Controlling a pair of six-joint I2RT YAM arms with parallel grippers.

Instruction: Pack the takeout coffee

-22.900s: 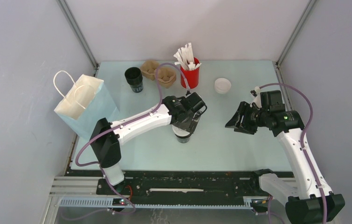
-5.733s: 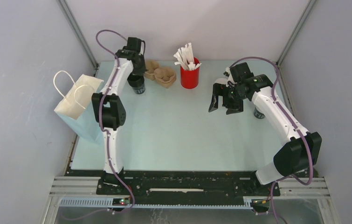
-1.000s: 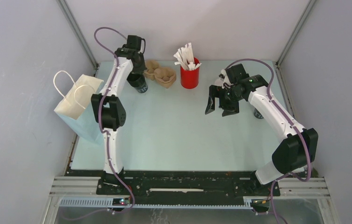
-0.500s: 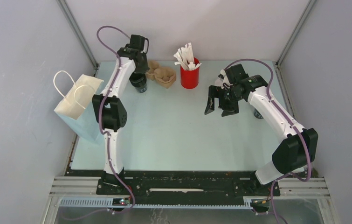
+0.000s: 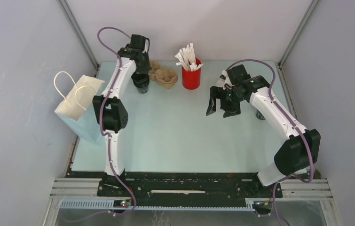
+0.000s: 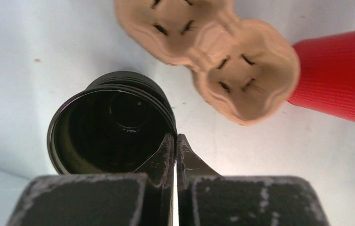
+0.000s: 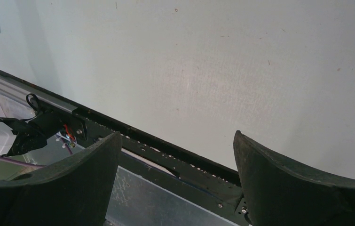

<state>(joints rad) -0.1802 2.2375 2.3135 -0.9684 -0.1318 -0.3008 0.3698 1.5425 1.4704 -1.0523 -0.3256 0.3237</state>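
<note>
— Two claws to report; which one has hold of anything? Take it from the biggest thing down.

— Biggest is the pale surface (image 5: 175, 136). At its left edge stands the blue paper bag (image 5: 83, 110), white handles up. Then the right claw (image 7: 176, 136): fingers spread wide with nothing between them, hanging over a bare patch right of the middle.

— And the cardboard at the back?

— That's a two-well carrier (image 6: 213, 61), lying along the far edge. Just beside it on the right is the red holder (image 5: 191, 79), with white sticks (image 5: 187, 54) fanning out of the top.

— The left claw?

— The left claw (image 6: 175, 141) is pressed together on the rim of the lidless black cup (image 6: 112, 132) (one finger inside the wall and one outside, as far as the wrist view shows). The cup is just left of the carrier, not touching it. I cannot tell whether it rests on the surface or hangs slightly above it.

— Where is the takeout coffee?

— The takeout coffee (image 5: 260, 114) is near the right edge of the surface, mostly hidden behind the right forearm (image 5: 279, 115). Only a sliver of dark cup shows, and I cannot make out its lid. Neither claw touches it, and it is well apart from the bag.
</note>
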